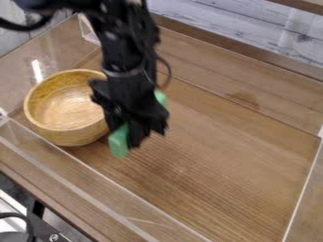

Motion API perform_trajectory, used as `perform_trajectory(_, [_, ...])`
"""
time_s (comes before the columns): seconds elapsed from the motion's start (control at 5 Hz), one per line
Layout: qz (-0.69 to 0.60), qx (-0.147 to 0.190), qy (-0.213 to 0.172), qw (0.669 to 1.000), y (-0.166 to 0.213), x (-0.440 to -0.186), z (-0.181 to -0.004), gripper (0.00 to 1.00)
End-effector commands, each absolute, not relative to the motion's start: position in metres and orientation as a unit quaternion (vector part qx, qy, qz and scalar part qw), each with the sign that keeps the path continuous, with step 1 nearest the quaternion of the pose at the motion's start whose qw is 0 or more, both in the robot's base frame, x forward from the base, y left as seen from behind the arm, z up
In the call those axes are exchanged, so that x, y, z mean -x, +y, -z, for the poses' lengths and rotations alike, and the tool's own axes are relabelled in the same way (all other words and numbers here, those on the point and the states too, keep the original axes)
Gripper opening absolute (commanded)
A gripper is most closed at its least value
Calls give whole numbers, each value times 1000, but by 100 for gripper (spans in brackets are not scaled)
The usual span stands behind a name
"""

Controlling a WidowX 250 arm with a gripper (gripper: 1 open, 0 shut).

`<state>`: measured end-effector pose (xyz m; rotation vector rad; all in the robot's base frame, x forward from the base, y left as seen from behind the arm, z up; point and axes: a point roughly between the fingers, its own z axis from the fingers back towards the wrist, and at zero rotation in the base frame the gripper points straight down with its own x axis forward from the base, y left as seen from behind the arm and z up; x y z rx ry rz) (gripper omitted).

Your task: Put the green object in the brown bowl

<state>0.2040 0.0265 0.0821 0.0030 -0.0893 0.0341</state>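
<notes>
Green object (119,144) pinched in gripper (125,133) jaws, lift seems underway; next up, swing over to brown bowl (67,106), clear rim, let go inside

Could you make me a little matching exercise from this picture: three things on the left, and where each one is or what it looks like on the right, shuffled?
Things:
1. Green object
2. Brown bowl
3. Robot arm

Places and looks:
A. Black, reaching in from the top of the picture
B. Held in the jaws
C. Round and wooden, standing on the table

Right pairs: 1-B, 2-C, 3-A
</notes>
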Motion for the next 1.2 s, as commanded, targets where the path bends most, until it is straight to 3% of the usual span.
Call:
perform_trajectory(0.0, [-56,-9,-67,996,56,-214,-100,0])
perform_trajectory(0.4, [-94,-13,-56,994,93,-215,-91,0])
perform_trajectory(1.0, [-116,-5,-33,993,115,-220,-81,0])
